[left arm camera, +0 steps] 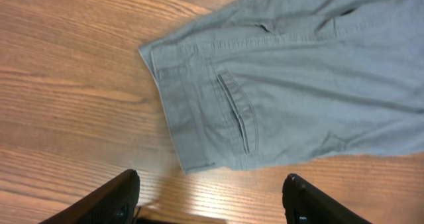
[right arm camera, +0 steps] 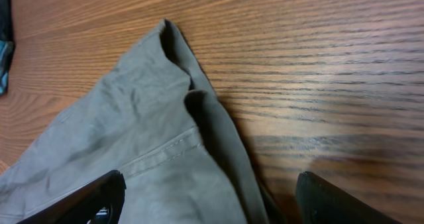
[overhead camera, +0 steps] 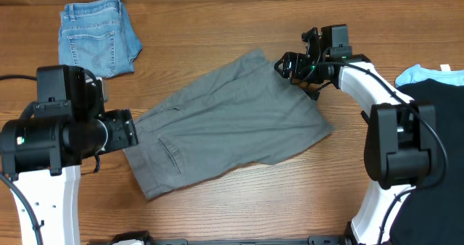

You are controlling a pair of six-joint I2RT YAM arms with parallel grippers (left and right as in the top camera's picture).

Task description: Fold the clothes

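Observation:
The grey shorts [overhead camera: 225, 125] lie spread flat on the wooden table, waistband toward the lower left, leg hems toward the upper right. In the left wrist view the waistband end [left arm camera: 192, 118] with a slit pocket shows ahead of my left gripper [left arm camera: 212, 197], which is open and empty over bare wood. My right gripper [right arm camera: 209, 197] is open above the upper right hem corner [right arm camera: 172, 52] of the shorts, one finger over cloth, the other over wood. In the overhead view the left gripper [overhead camera: 130, 129] is at the waistband's edge and the right gripper [overhead camera: 286, 67] at the hem.
Folded blue denim shorts [overhead camera: 98, 38] lie at the back left. A black garment [overhead camera: 435, 104] and a light-blue one [overhead camera: 417, 75] lie at the right edge behind the right arm. A dark cloth edge [right arm camera: 5, 38] shows at the right wrist view's left border.

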